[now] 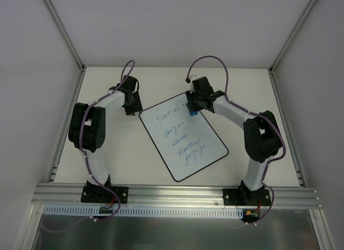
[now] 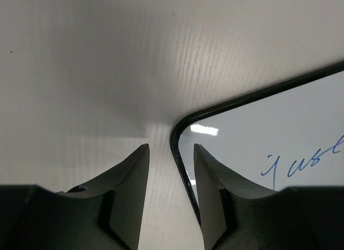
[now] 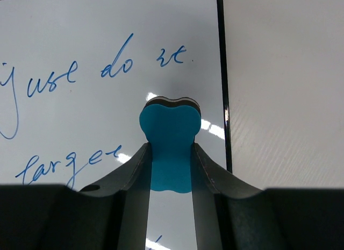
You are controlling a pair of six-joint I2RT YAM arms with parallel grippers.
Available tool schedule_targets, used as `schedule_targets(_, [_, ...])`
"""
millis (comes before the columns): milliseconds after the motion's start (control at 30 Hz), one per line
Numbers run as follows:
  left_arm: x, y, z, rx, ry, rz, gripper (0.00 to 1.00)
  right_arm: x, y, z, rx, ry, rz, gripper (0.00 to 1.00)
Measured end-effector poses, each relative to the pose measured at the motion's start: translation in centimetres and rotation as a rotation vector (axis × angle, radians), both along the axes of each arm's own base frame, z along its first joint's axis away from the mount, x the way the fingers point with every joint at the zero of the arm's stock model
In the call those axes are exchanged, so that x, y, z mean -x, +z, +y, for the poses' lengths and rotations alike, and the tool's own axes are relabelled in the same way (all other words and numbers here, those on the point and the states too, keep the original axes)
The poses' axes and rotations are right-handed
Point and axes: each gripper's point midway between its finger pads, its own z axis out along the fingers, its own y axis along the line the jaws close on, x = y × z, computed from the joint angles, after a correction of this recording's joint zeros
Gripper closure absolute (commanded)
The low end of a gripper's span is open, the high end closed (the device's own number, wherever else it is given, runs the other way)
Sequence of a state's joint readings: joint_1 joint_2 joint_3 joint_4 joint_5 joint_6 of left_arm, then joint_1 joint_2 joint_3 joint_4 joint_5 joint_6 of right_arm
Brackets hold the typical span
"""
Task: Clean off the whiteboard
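Fingers [image 3: 138, 175] of my right gripper [image 3: 170, 149] pinch the blue eraser [image 3: 170, 123] over the whiteboard [image 1: 183, 137], just below "do it"; my left gripper [image 2: 171, 153] is spread, straddling the board's far left corner rim; I see the board lying skewed mid-counter [image 1: 123, 153], blue writing on it.

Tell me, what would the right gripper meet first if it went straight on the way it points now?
The right gripper holds a blue eraser, which would meet the whiteboard first, just below "do it"; whether it touches already is unclear.
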State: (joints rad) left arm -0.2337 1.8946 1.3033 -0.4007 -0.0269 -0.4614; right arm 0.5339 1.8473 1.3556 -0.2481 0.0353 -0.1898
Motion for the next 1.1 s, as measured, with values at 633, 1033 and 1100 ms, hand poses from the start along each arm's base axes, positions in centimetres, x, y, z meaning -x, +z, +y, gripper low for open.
schedule_targets(633, [-1.2,-1.7,-0.9,0.014,-0.127,0.017,0.91,-0.4,-1.8,0.1,0.053,0.013,0.021,1.00])
schedule_targets(1033, [1.3,-1.8,-1.7,0.041,-0.142,0.015,1.00,-3.6,-2.9,0.3,0.121,-0.094,0.049,1.00])
schedule_targets(1100, [1.7,-1.8,-2.0,0.047,-0.143,0.020,1.00,-4.0,-3.3,0.4,0.131,-0.103,0.063,1.00])
